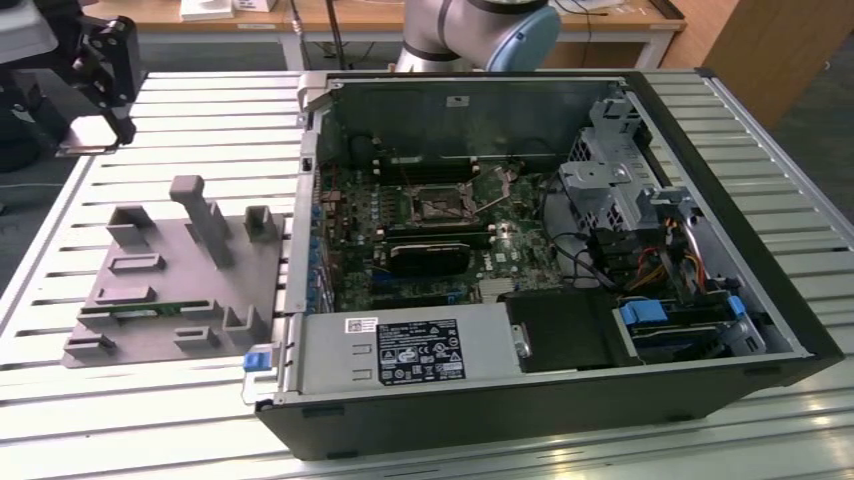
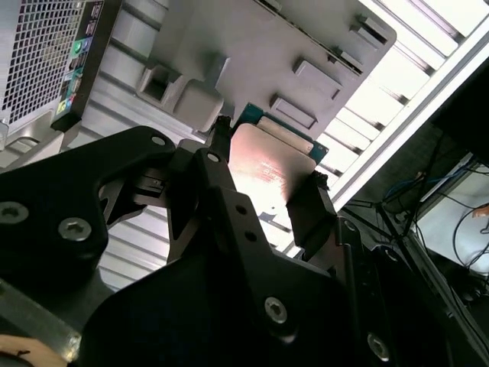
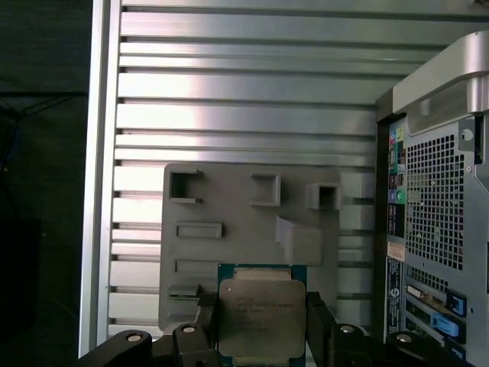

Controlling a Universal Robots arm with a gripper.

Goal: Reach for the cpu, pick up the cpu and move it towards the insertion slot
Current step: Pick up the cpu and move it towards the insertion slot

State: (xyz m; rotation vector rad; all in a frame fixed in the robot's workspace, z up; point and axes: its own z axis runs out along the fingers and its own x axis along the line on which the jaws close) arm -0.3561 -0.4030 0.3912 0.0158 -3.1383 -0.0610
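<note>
Gripping the cpu (image 3: 260, 315) by two opposite edges, the gripper (image 3: 260, 336) has its black fingers (image 3: 317, 325) pressed shut against the chip. In the first wrist view the silvery lid faces the camera, with a green rim showing around it. In the second wrist view the chip's flat pale face sits square between the two fingers.

The cpu hangs in the air over the grey fixture tray (image 3: 229, 206) and does not touch it. The tray lies flat on the slatted metal table (image 3: 229, 76), just beside the open computer case (image 1: 561, 250).

In the exterior view the gripper sits high at the far upper left, over the table's corner and beyond the tray.

The insertion slot (image 1: 438, 203) is inside the case on the green board (image 1: 521, 250) — a dark square with a shiny metal frame and a thin lever on the exterior view's right side. A larger black block (image 1: 427, 255) sits next to it, nearer the camera. Slot and gripper are well apart, with the case wall between them.
</note>
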